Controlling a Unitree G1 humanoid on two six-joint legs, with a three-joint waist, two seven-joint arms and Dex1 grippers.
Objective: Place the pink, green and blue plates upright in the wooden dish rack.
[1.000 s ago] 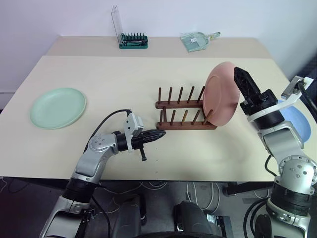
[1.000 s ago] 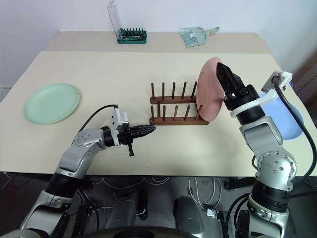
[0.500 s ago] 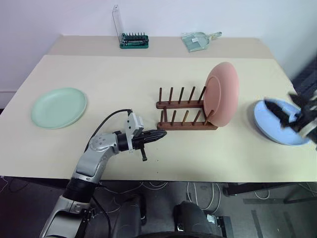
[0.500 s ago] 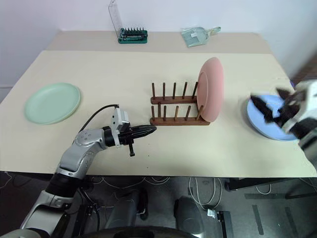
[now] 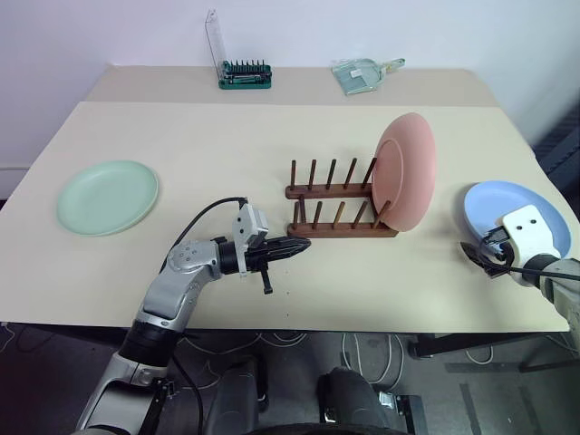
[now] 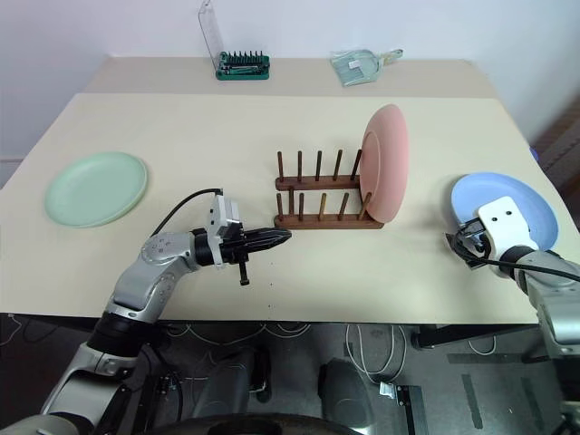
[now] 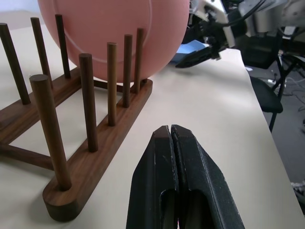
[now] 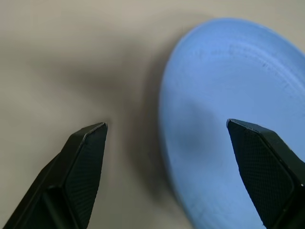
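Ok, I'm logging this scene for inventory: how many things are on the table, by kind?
Round matte plates: 3, salmon pink, mint green, light blue
Dark-brown wooden dish rack: 1
Green screwdriver-bit case: 1
Clear packet: 1
Total: 6

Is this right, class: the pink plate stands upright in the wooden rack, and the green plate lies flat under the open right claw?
Not quite. Under the open right claw lies the blue plate, as the right wrist view shows. The pink plate does stand upright in the wooden rack.
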